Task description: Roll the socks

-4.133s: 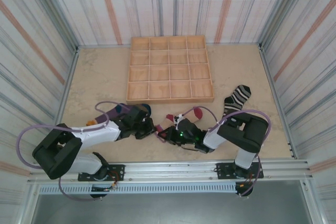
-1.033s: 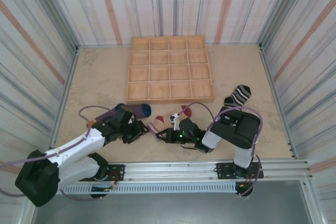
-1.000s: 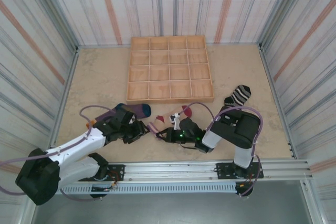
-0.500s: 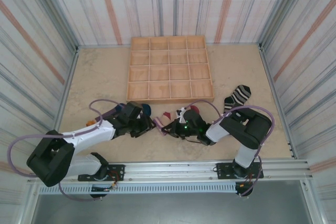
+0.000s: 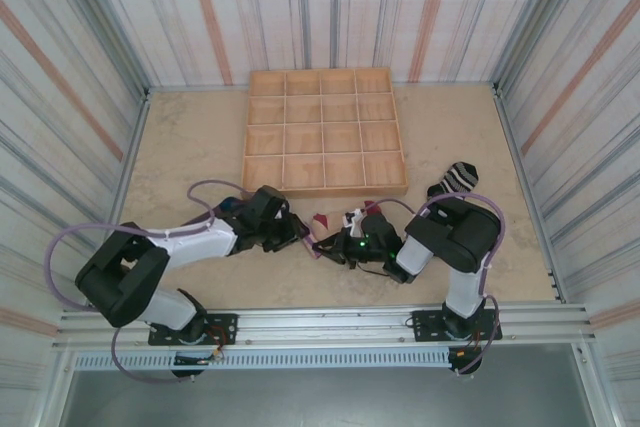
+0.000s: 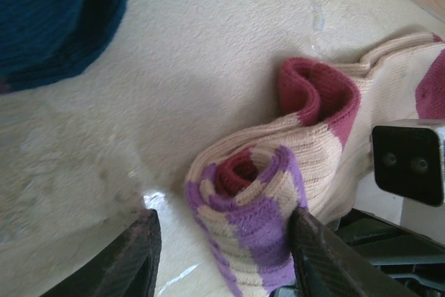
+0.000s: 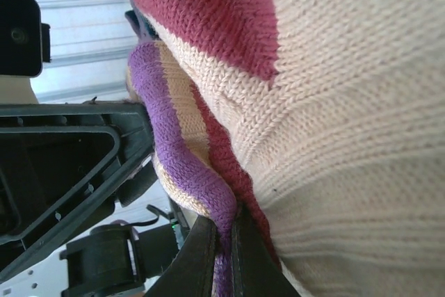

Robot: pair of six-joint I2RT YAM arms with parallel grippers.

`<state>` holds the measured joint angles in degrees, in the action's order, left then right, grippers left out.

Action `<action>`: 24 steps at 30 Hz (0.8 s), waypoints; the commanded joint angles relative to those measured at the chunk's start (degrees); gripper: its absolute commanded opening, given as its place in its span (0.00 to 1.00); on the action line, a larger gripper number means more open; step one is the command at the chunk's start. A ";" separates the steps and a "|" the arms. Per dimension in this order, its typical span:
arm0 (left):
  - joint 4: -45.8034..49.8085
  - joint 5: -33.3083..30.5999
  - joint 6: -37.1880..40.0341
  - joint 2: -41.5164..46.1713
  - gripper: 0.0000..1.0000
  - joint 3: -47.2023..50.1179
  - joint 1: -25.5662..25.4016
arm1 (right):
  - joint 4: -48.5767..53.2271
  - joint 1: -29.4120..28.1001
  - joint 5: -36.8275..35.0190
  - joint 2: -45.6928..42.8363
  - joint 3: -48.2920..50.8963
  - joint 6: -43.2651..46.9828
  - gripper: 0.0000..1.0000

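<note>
Peach sock point(image 6: 313, 137): ribbed knit cloth, matt, fuzzy. Table point(image 6: 208, 46): pale, grainy, slightly glossy. Tray point(image 5: 325, 190): bare light wood. Left tool fingers point(image 6: 132, 259): black plastic, faint sheen.

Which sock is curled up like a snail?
The peach sock with dark-red patches and purple stripes: its end is wound into a spiral. The black-and-white striped sock lies off on its own with nothing touching it.

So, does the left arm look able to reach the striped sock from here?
Probably not: the striped sock lies far right, and the right arm, pinching the peach sock, lies across the way.
</note>
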<state>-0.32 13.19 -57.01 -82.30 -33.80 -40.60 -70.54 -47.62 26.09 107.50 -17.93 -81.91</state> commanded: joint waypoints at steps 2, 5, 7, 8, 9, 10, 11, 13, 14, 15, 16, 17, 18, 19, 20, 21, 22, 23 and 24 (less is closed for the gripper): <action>-0.70 -1.81 0.82 -2.34 0.49 -2.18 -0.92 | 4.28 0.86 -2.08 6.61 4.03 -4.93 0.00; 0.00 -1.78 0.85 -3.83 0.45 -3.02 -1.47 | 2.36 0.95 -2.48 7.98 4.71 -6.04 0.00; 0.34 -1.76 0.72 -4.85 0.41 -3.47 -1.71 | 2.47 0.94 -3.25 7.86 5.18 -6.50 0.00; 0.75 -1.85 0.59 -5.38 0.39 -3.77 -1.85 | 3.11 0.91 -3.61 7.37 5.46 -6.72 0.00; 1.28 -1.85 0.48 -5.86 0.36 -3.98 -1.86 | 3.84 0.94 -3.98 6.88 5.69 -6.85 0.00; 1.81 -1.94 0.24 -6.45 0.34 -4.24 -1.93 | 5.27 0.94 -4.18 6.10 5.67 -6.94 0.00; 2.19 -1.94 0.24 -6.94 0.30 -4.47 -1.88 | 6.94 0.91 -4.34 5.27 5.59 -6.93 0.00; 3.36 -1.85 0.55 -7.80 0.20 -5.12 -1.93 | 10.62 0.94 -4.81 3.58 5.41 -6.95 0.00; 4.41 -1.90 0.76 -8.19 0.18 -5.66 -1.93 | 12.54 0.91 -4.93 2.56 5.20 -6.78 0.00; 5.51 -2.16 1.12 -8.38 0.16 -6.15 -1.90 | 14.36 0.92 -5.12 1.50 5.07 -6.54 0.00; 6.65 -2.50 1.60 -8.49 0.15 -6.65 -1.82 | 16.90 0.95 -5.48 0.10 4.93 -6.10 0.00; 7.76 -3.03 2.14 -8.49 0.15 -7.16 -1.85 | 20.03 0.92 -5.90 -1.52 4.50 -5.15 0.01; 8.91 -3.45 2.51 -8.40 0.13 -7.68 -1.77 | 22.62 0.95 -6.18 -3.23 3.92 -3.78 0.04; 10.63 -3.84 3.09 -8.31 0.11 -8.40 -1.64 | 27.44 0.93 -6.67 -5.32 3.26 -2.09 0.06; 12.10 -4.07 3.75 -8.25 0.09 -9.07 -1.29 | 32.19 0.86 -7.27 -7.53 2.28 -0.05 0.09; 13.43 -4.21 4.45 -8.23 0.09 -9.62 -0.96 | 36.10 0.85 -7.73 -9.58 1.34 1.87 0.12; 15.00 -4.14 5.35 -8.14 0.07 -10.42 -0.61 | 40.64 0.73 -8.34 -11.91 0.00 4.26 0.16; 16.93 -4.40 6.29 -8.01 0.07 -11.27 -0.30 | 43.79 0.56 -8.82 -13.91 -1.27 6.49 0.21; 18.82 -4.78 7.16 -7.88 0.06 -11.95 -0.04 | 47.48 0.31 -9.54 -15.77 -2.53 8.88 0.25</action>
<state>8.62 12.21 -53.98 -89.93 -43.75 -41.98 -47.97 -47.22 20.71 94.76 -19.62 -81.03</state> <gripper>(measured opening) 0.167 0.234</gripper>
